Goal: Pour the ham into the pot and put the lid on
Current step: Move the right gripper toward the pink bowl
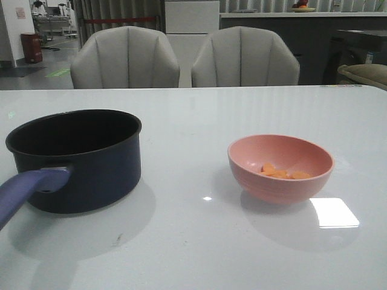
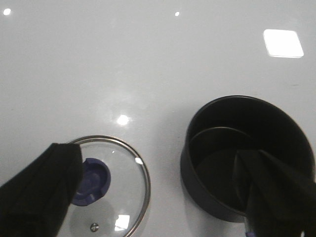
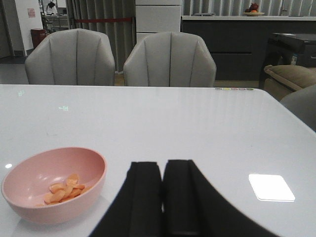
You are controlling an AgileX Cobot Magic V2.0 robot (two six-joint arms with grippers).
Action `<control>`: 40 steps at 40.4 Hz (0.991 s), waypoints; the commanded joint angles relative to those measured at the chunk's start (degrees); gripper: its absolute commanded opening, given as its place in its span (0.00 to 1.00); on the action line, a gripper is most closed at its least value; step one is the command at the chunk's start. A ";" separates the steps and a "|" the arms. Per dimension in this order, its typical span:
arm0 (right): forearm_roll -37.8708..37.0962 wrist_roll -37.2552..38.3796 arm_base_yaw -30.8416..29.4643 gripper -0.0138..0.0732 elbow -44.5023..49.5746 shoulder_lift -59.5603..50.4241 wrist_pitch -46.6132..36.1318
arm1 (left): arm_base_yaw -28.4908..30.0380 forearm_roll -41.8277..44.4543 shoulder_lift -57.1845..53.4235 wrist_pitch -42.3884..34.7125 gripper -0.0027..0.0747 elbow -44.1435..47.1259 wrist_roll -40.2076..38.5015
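— Navy-blue and standing upright, the pot [image 1: 78,158] sits on the left of the white worktop [image 1: 199,241], its lighter blue-purple handle [image 1: 27,188] pointing toward the near left edge. Its black inside looks bare.

— And the ham [image 1: 281,172]?

— A small heap of orange chunks at the bottom of the pink bowl [image 1: 280,167], which stands on the right, well apart from the pot.

— Where is the lid [image 2: 111,190]?

— Only the left wrist view shows it: clear glass, metal rim, dark blue knob [image 2: 90,180], lying flat on the worktop just beside the pot, not touching it.

— What of the left pincer [image 2: 163,192]?

— It hovers spread wide, one dark finger over the lid's edge, the other over the pot's rim, holding nothing.

— The right pincer [image 3: 163,197]?

— Its two black fingers are nearly closed, near the bowl. Two grey chairs [image 1: 184,57] stand at the far side.
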 commanded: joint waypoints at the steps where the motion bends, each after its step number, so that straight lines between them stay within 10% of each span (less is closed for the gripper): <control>1: -0.68 0.00 -0.21 0.33 -0.34 -1.21 -4.96 | -3.57 0.90 -7.35 -6.34 0.89 2.09 0.03; 21: -0.68 0.00 -0.21 0.33 -0.34 -1.16 -4.96 | -9.49 2.03 -39.22 -13.38 0.89 21.19 0.03; 40: 4.45 3.46 -0.01 0.33 -2.14 -1.10 -8.16 | -9.54 2.03 -44.84 -19.74 0.89 27.40 0.03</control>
